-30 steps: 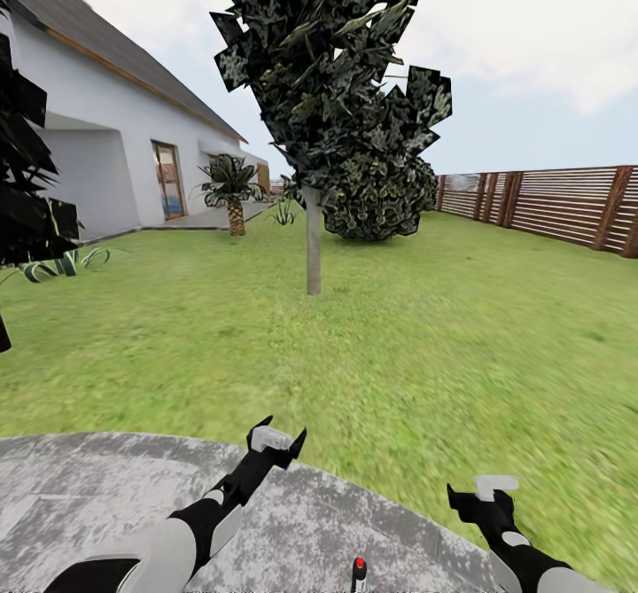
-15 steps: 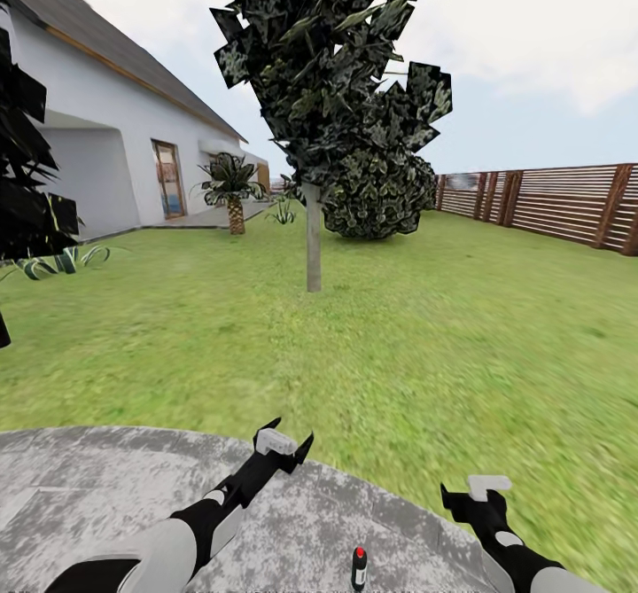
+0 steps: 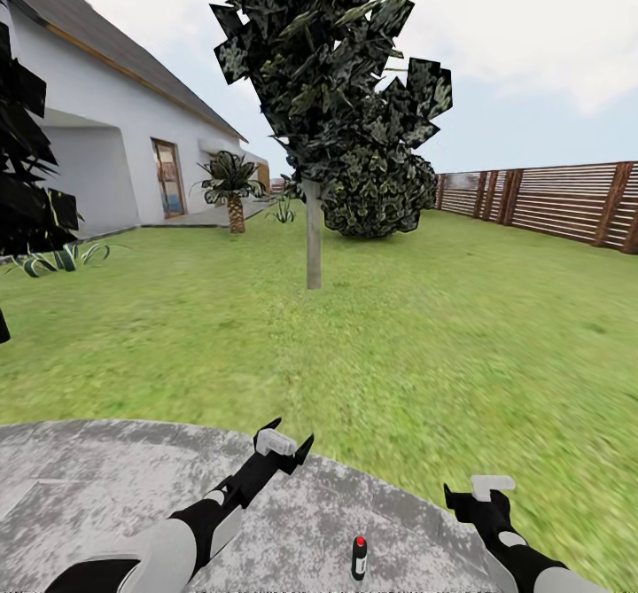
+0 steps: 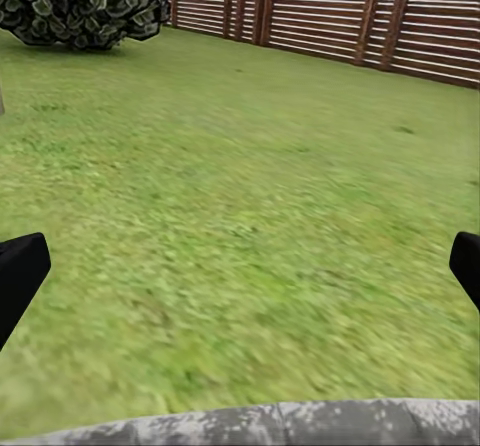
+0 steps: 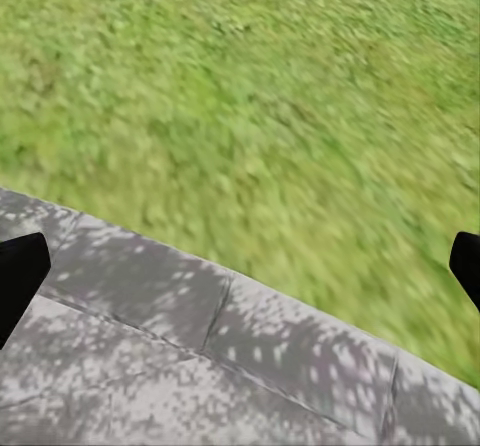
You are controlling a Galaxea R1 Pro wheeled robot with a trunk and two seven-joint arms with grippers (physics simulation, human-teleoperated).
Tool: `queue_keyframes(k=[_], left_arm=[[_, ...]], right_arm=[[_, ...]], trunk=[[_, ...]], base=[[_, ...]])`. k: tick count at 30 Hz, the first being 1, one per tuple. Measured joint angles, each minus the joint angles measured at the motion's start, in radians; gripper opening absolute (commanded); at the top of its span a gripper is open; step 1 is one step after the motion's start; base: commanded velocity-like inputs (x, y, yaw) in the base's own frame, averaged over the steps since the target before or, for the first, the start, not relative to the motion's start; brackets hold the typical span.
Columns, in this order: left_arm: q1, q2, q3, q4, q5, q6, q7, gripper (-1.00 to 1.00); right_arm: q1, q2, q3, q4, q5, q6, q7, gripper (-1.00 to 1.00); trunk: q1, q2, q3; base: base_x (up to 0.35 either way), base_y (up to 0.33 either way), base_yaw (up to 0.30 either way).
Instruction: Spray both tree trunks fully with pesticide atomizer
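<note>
The pesticide atomizer (image 3: pixel 358 557), a tiny upright bottle with a red dot on top, stands on the grey stone paving (image 3: pixel 106 487) between my two arms. My left gripper (image 3: pixel 285 438) hangs open above the paving's far edge, up and left of the atomizer. To the atomizer's right, my right gripper (image 3: pixel 478 494) is open too. Both wrist views show dark fingertips (image 4: pixel 20 271) (image 5: pixel 20 266) spread wide with nothing between them. A tree stands ahead on the lawn, with a straight grey tree trunk (image 3: pixel 312 234) under a dark leafy canopy (image 3: pixel 328 61).
Green lawn (image 3: pixel 425 327) stretches from the paving to a brown slat fence (image 3: pixel 549 198) at right. A round dark shrub (image 3: pixel 377 194) sits behind the tree. A short palm (image 3: pixel 232 190) and a white house (image 3: pixel 106 150) lie at left, with dark foliage (image 3: pixel 27 176) at the left edge.
The whole picture has shifted upward a little, so the camera moved; the atomizer now shows in full near the bottom edge. Both grippers stay open and hold about the same pose.
</note>
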Motion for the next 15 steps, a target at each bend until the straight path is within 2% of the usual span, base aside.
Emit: queue_keyframes(k=[9, 15], left_arm=[[0.001, 0.0, 0.0, 0.0, -0.001, 0.0, -0.002, 1.0], [0.001, 0.0, 0.0, 0.0, -0.002, 0.001, -0.073, 1.0]], right_arm=[[0.0, 0.0, 0.0, 0.0, 0.0, 0.0, 0.0, 1.0], [0.0, 0.0, 0.0, 0.0, 0.0, 0.0, 0.0, 1.0]], trunk=[[0.034, -0.063, -0.028], [0.037, -0.065, -0.051]], base=[[0.0, 0.0, 0.0], [0.0, 0.0, 0.0]])
